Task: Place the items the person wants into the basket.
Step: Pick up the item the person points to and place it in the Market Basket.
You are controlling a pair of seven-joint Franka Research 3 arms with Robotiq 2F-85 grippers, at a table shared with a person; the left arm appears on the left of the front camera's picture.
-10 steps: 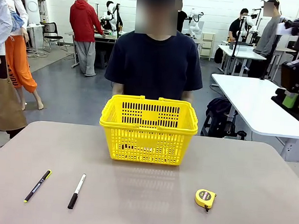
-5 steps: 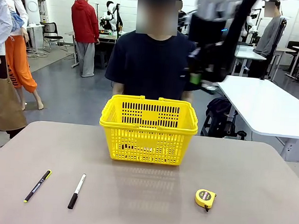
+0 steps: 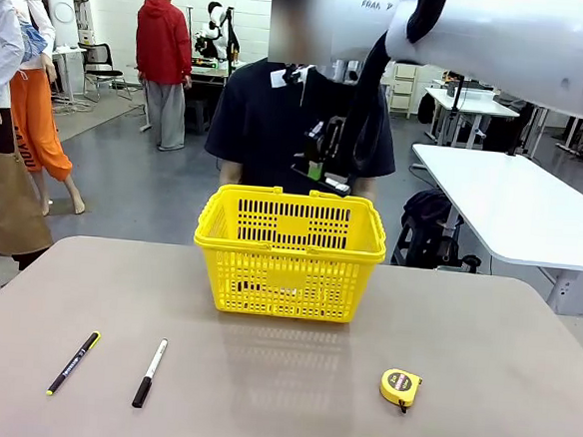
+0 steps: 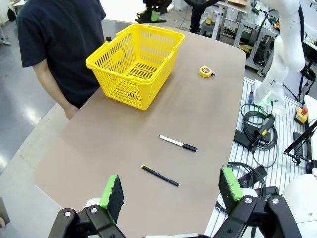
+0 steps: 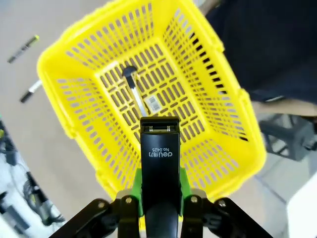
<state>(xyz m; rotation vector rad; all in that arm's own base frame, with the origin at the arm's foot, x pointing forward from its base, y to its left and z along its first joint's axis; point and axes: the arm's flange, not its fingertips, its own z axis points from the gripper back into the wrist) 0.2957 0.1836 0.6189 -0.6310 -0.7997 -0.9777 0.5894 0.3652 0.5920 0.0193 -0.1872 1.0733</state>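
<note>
The black stapler (image 5: 159, 168) carries white print, upside down in the right wrist view: "deli" and "No.0425". High at the far side, the white right arm (image 3: 504, 38) shows grey letters beginning "FRAN".

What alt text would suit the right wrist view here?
The right arm's jaws clamp a black stapler above a yellow basket with a black-headed, brush-like tool lying inside. A pen and a marker lie on the table nearby.
</note>
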